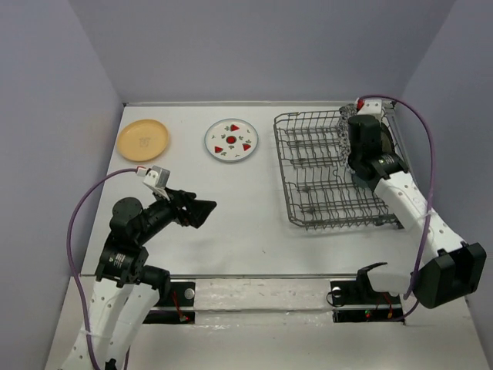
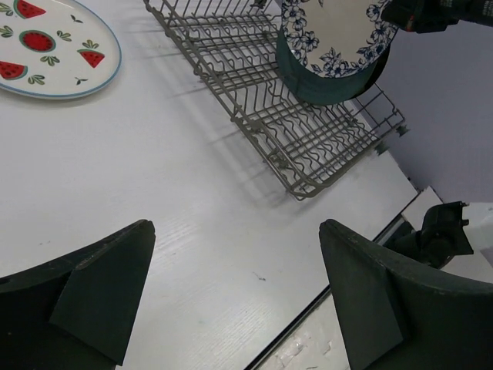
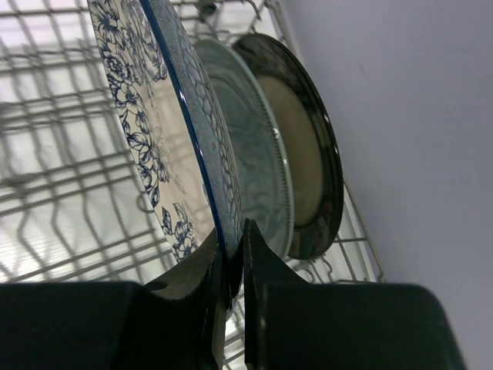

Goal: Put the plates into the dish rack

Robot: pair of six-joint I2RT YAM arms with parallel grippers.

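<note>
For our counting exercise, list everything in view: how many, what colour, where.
plain plate: one, orange-yellow, on table, far left
fruit plate: one, white with red, on table, left of dish rack
floral plate: one, blue-and-white, upright in rack
teal plate: one, teal-blue, upright in rack
beige plate: one, dark-rimmed beige, upright in rack
dish rack: one, grey, table's right
left end effector: one, black, open over table
right end effector: one, black, shut on floral plate

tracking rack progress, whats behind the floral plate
A teal plate stands upright behind the floral plate, then a beige dark-rimmed plate. The floral plate covers most of the teal one; the right gripper hides its bottom edge.
</note>
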